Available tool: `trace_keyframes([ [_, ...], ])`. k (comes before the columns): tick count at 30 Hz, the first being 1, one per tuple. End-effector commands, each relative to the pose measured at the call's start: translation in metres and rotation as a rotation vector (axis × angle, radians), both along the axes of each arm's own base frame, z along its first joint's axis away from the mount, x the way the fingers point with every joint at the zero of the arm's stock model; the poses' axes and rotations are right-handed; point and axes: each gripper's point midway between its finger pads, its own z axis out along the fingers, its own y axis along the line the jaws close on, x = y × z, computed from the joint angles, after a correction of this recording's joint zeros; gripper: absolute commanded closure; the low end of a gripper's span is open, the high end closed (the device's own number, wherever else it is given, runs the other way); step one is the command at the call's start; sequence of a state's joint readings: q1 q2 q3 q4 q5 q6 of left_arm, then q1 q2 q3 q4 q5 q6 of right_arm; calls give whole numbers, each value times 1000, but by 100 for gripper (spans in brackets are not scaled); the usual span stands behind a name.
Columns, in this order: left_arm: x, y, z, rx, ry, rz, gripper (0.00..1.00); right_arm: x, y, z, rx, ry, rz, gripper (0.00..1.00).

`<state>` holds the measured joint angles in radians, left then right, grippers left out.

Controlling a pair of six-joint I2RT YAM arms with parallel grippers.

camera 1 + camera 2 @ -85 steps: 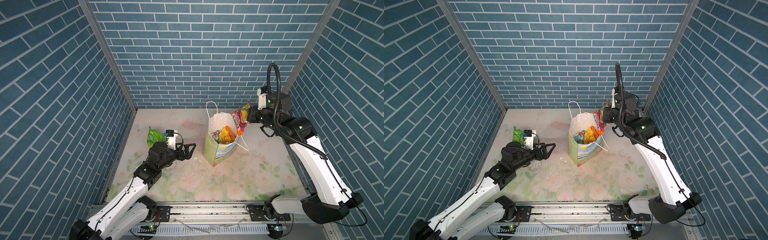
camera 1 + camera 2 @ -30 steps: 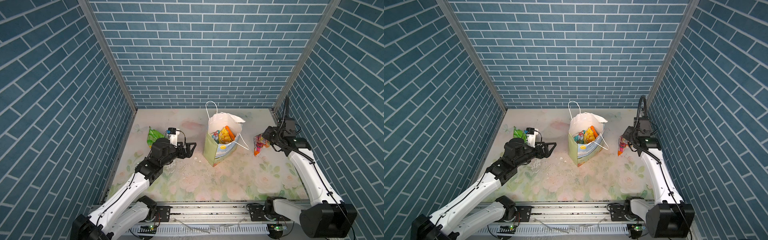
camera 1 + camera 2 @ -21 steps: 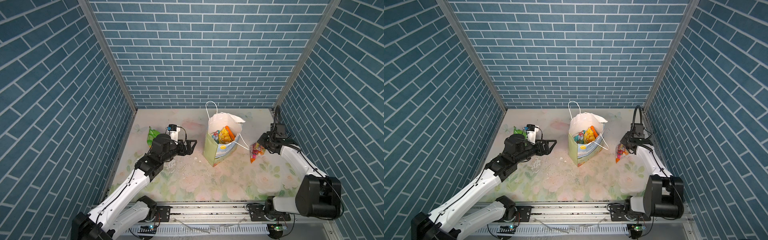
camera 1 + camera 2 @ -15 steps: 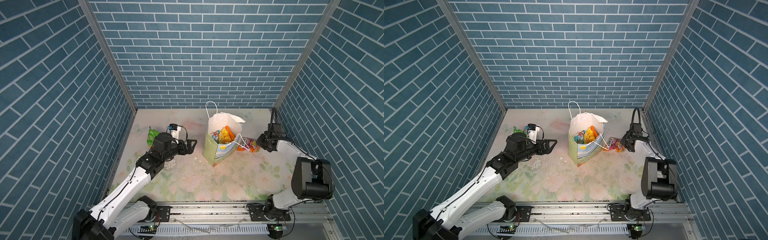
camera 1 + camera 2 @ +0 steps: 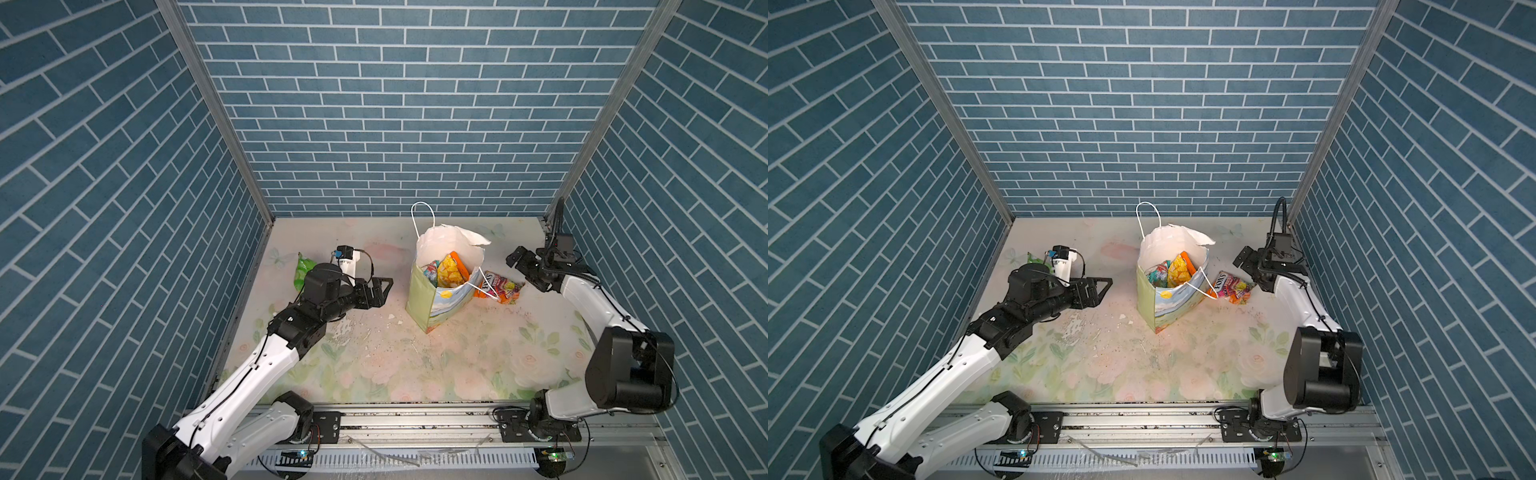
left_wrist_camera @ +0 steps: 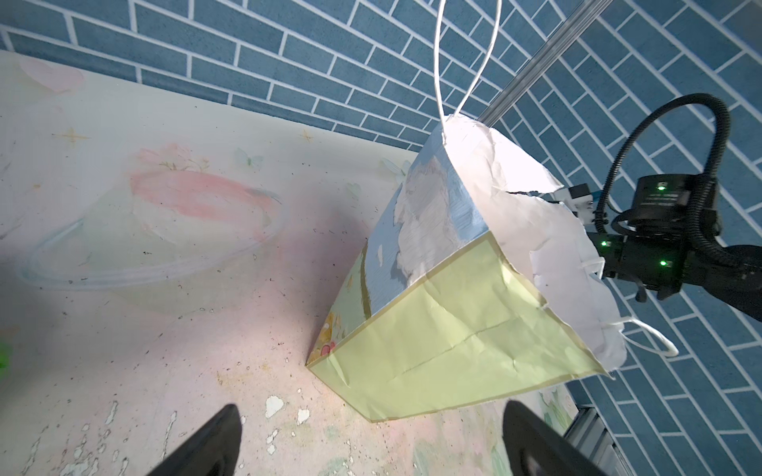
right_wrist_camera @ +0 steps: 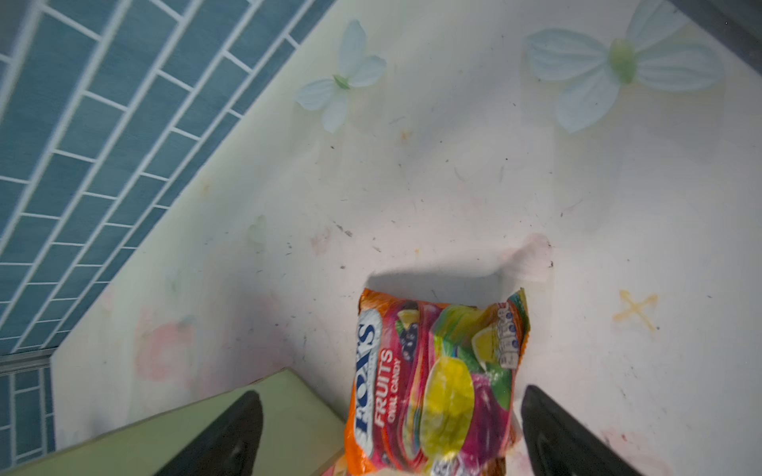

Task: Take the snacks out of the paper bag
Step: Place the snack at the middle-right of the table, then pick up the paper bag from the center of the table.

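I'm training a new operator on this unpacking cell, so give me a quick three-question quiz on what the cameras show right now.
1. True or false: the FOX'S packet lies on the table beside the paper bag, gripped by nothing.
2. The right gripper is: A) shut on a snack; B) open, close to the FOX'S packet; C) reaching inside the paper bag.
3. Fill in: the chip bag lying on the table by the left arm is coloured ___.
Key: 1 true; 2 B; 3 green.
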<state>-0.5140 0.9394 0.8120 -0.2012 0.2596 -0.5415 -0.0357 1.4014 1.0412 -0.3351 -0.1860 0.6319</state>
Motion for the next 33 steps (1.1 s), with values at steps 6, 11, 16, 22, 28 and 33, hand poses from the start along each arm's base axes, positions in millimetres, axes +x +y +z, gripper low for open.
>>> trace_keyframes([
  [6, -22, -1, -5, -52, -8, -52, 0, -51, 39, 27, 194, -75, 131, 6],
  [11, -28, 0, -13, -81, -5, -56, 0, -65, 68, 55, 331, -127, 260, 9],
  [16, -29, -1, -10, -92, -14, -66, 0, -71, 75, 72, 371, -174, 276, 10],
  [22, -26, -7, -10, -119, -4, -77, 0, -72, 93, 105, 422, -208, 367, 11],
  [28, -14, -8, -5, -131, -36, -46, 0, -62, 95, 133, 319, -238, 464, 12],
  [33, -2, -4, 4, -105, -73, -6, 0, -43, 93, 136, 220, -183, 510, 12],
])
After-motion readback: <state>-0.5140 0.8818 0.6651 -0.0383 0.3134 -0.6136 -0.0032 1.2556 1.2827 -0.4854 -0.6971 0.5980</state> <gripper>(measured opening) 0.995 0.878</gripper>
